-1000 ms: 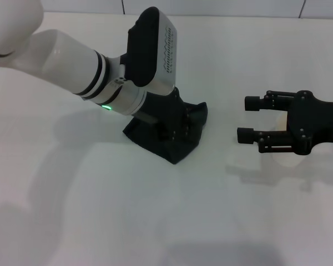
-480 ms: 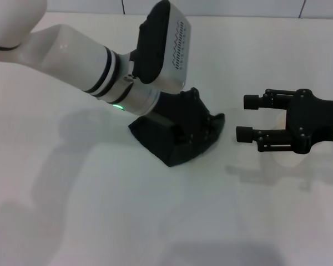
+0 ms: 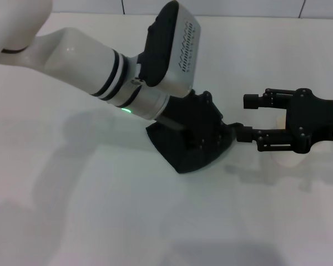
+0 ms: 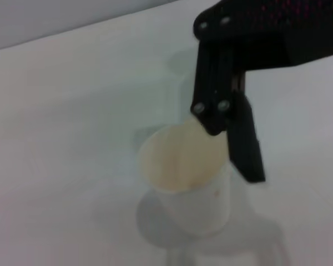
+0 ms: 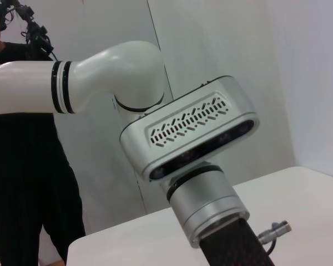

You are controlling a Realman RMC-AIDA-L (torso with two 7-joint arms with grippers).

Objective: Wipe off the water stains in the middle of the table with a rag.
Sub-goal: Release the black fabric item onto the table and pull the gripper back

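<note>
1. The left gripper (image 3: pixel 202 130) holds the rag (image 3: pixel 191 147) above the surface (image 3: pixel 100 210) near its middle; how far its fingers are spread I cannot tell.
2. The right gripper (image 3: pixel 247 118) hovers spread wide and holding nothing, toward the right edge, its lower finger clear of the rag.
3. A paper cup (image 4: pixel 186 177) stands below it.
</note>
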